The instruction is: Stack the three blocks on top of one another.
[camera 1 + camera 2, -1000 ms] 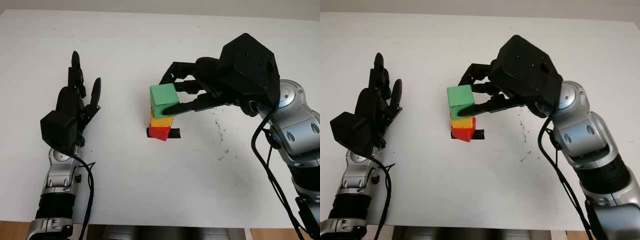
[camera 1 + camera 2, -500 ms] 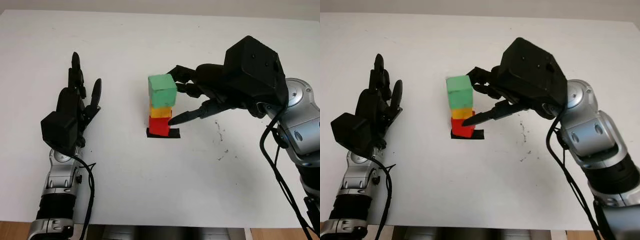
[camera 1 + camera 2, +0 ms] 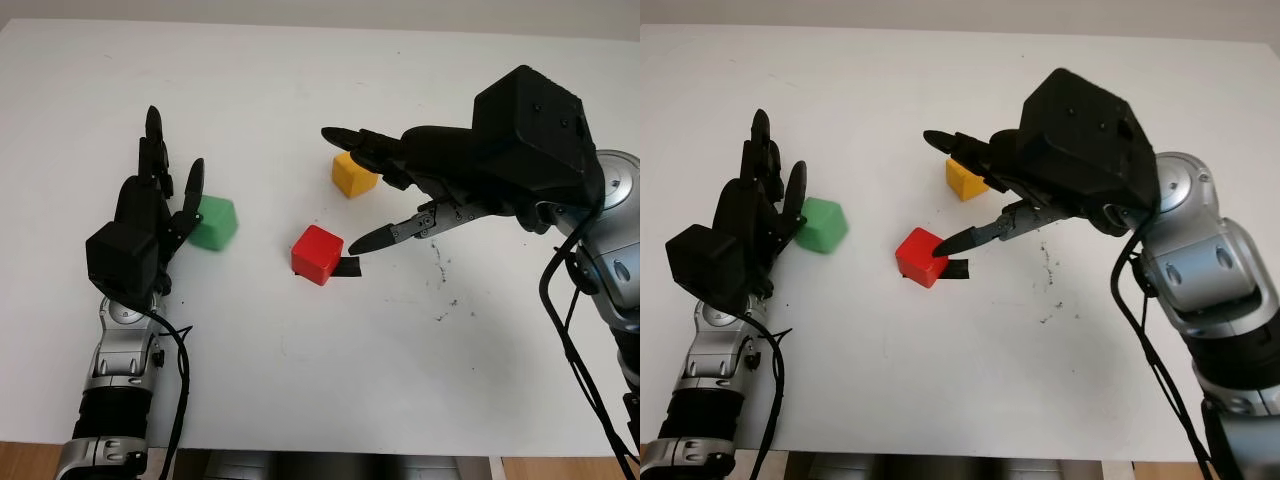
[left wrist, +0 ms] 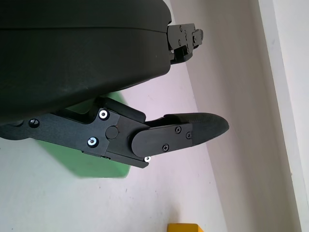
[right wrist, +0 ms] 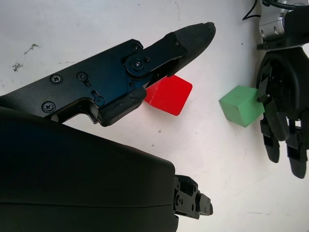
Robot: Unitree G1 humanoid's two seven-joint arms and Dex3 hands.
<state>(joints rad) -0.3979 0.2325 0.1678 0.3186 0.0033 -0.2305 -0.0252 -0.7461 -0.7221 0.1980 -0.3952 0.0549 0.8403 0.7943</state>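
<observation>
Red, yellow and green lie apart on the white counter [image 3: 300,400], so no stack stands at this moment. The red block [image 3: 317,254] sits near the middle beside a strip of black tape [image 3: 347,267]; the yellow block [image 3: 353,174] lies toward one o'clock from it, and the green block [image 3: 212,222] lies toward nine o'clock, just beside the left hand [image 3: 140,225].

The right hand [image 3: 400,190] hovers open over the span between red and yellow and holds nothing. One fingertip [image 3: 358,243] hangs close to the red block's three o'clock side, while the other fingers reach over the yellow block. The left hand is open at the nine o'clock side of the counter, also holding nothing; whether it touches the green block I cannot tell.

The risks from here are mostly of nudging. The low fingertip beside the red block could push it off the tape if the right hand sweeps toward nine o'clock. The fingers above the yellow block could knock it away on a careless descent. The green block lies tilted in the head views, so a pinch on its slanted faces may slip or set it down crooked, and a crooked block would likely topple any stack built on it.
</observation>
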